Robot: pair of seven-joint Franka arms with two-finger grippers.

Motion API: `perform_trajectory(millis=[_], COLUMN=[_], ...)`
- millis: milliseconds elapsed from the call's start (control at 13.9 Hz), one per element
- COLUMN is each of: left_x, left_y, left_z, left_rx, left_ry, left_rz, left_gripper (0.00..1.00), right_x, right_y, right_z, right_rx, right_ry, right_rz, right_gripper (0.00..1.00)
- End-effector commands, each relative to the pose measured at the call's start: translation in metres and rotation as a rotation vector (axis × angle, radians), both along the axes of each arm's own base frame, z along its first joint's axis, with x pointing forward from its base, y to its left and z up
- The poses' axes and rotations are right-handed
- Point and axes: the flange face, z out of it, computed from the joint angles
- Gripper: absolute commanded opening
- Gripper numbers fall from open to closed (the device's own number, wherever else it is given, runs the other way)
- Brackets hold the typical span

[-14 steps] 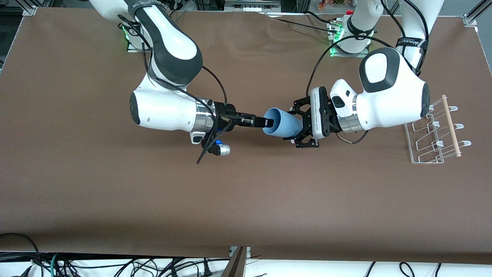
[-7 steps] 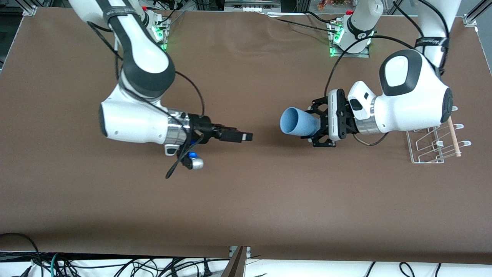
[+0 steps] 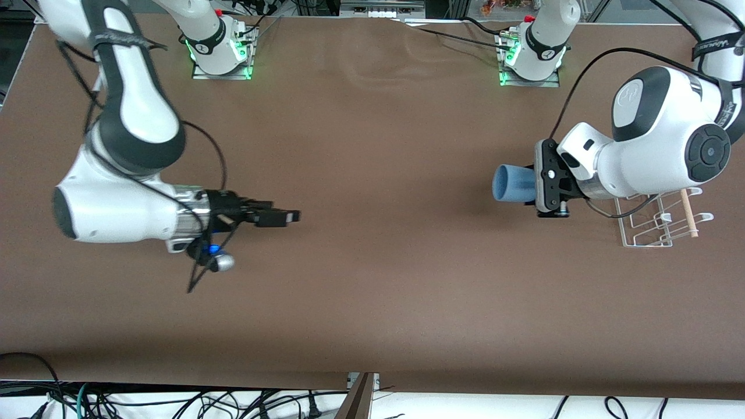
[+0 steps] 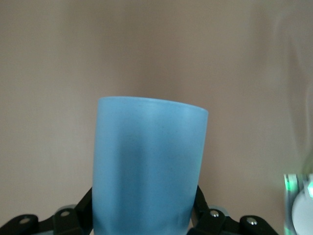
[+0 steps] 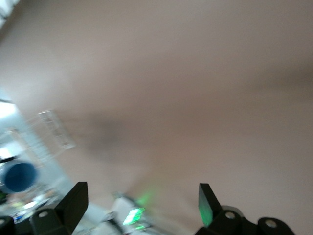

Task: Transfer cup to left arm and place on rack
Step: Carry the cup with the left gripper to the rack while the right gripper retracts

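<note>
Front view: your left hand (image 3: pixel 532 185) is clamped on the base end of the cup (image 3: pixel 513 183) and carries it in the air over the worktop (image 3: pixel 372 302), toward the left arm's end. The cup lies on its side, its long axis level and running along the worktop's length, its open mouth pointing toward the right arm's end. The rack (image 3: pixel 660 218) stands on the worktop just beside the left arm's wrist, on the base side of the cup, so the mouth faces away from it. Judged from this, you will have to turn the cup before it can go onto a rack loop. The left arm is by far the nearer to the rack. Your right hand (image 3: pixel 288 217) is over the right arm's end of the worktop, well apart from the cup, its fingers spread and empty; this arm is moving back toward its own end.

Left wrist view: the cup (image 4: pixel 149 166) fills the middle, a plain light-blue tumbler, smooth, without handle, widening slightly toward its rim. The black linkage of the left hand closes on its narrow end at both sides.

Right wrist view: the right hand's two fingertips (image 5: pixel 73 198) stand wide apart with nothing between them. Far off you can make out the cup's dark-blue mouth (image 5: pixel 18 176) and a blurred clear frame, probably the rack (image 5: pixel 54 128).
</note>
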Motion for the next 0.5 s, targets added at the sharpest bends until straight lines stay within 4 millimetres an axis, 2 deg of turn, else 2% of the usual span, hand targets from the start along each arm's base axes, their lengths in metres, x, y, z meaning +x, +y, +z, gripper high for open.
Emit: perform_trajectory(millis=[0, 143, 215, 359, 430], left_x=[-0.004, -0.005, -0.006, -0.013, -0.013], left_y=[0.026, 0.040, 0.046, 0.064, 0.072], left_z=[0.000, -0.002, -0.003, -0.016, -0.017], left_rx=[0.120, 0.224, 0.289, 0.398, 0.480], left_ry=[0.019, 0.024, 0.033, 0.116, 0.118], left_rz=[0.015, -0.008, -0.017, 0.058, 0.090], left_gripper=[0.10, 0.09, 0.09, 0.09, 0.09], right_x=[-0.005, -0.002, -0.001, -0.001, -0.002], right_y=[-0.055, -0.104, -0.119, -0.139, -0.149], right_z=[-0.005, -0.016, -0.014, -0.004, 0.008], right_rx=[-0.147, -0.246, -0.276, -0.418, -0.480], right_ry=[-0.069, -0.085, -0.106, -0.153, -0.176], right_rz=[0.103, 0.116, 0.128, 0.211, 0.224], right_gripper=[1.00, 1.00, 1.00, 1.00, 1.00])
